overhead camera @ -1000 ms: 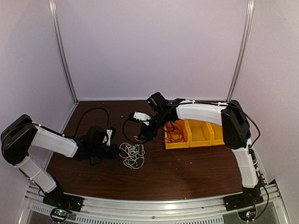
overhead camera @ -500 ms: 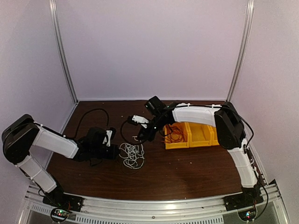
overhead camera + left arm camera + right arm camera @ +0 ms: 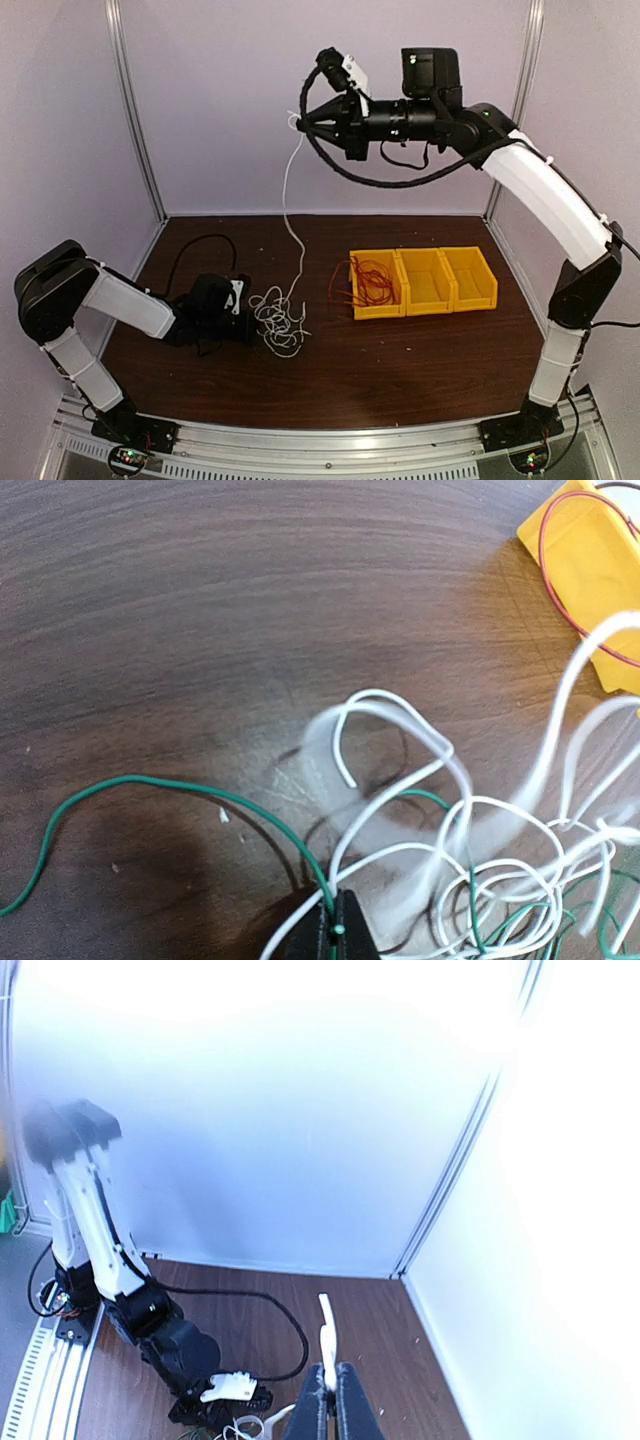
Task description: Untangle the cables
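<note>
Top external view: right gripper [image 3: 300, 121] is clamped on the white cable [image 3: 288, 200] end, high above the yellow bins [image 3: 430, 308]. The strand hangs to the clump [image 3: 280, 325] left of the bins, where my left gripper [image 3: 243, 318] is closed on the green cable [image 3: 150, 783]. Light, limp, snag-prone wire, so I'd grip ends. Interlaced loops obstruct, and the red cable [image 3: 375, 285] lies in the leftmost bin.

- Pale lilac panel walls [image 3: 330, 100] close in the cell at the back and on both sides.
- Thin silver metal posts [image 3: 135, 110] stand nearly upright, one in each rear corner.
- Dark brown wood-grain table top [image 3: 400, 370] forms the base.
- Ribbed silver aluminium rail [image 3: 330, 440] runs along the near edge.
- In the right wrist view, strong light washes out the upper wall.
</note>
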{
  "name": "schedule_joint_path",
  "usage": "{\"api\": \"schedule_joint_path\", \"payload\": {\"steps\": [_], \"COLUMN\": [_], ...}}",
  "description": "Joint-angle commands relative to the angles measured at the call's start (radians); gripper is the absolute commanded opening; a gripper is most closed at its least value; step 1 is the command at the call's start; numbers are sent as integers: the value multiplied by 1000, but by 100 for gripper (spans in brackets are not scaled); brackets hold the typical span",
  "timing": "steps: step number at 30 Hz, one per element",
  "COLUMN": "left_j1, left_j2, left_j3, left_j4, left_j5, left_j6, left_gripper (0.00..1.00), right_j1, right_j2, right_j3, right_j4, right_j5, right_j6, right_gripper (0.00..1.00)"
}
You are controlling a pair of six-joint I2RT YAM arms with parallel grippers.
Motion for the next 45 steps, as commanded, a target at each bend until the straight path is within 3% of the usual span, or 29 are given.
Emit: {"api": "schedule_joint_path", "payload": {"steps": [1,8,16,22,27,38,45], "left_j1": [8,10,12,13,13,13,13], "left_j2": [34,51,77,105,108,79,56], "left_j3": [14,22,37,48,44,51,42], "left_j4": [-10,-94,-158,-181,-192,-199,-182], "left_j5": [-53,-126,-190,-205,-215,-232,-228], "left_j6": [36,8,-14,-34,-37,-10,6], "left_gripper": [0,0,0,0,0,0,0], "right_j1": [-3,-72,-378,-574,-773,-912,-934], "right_j2": [-45,-129,-214,-264,-276,-301,-308], "right_j3": [29,108,237,296,338,139,28], "right_j4": [-58,-51,98,131,242,405,443], "right_j5": [-63,-31,-184,-213,-240,-157,-144], "right_j6": [-34,-54,136,192,339,447,449], "right_gripper": [0,0,0,0,0,0,0]}}
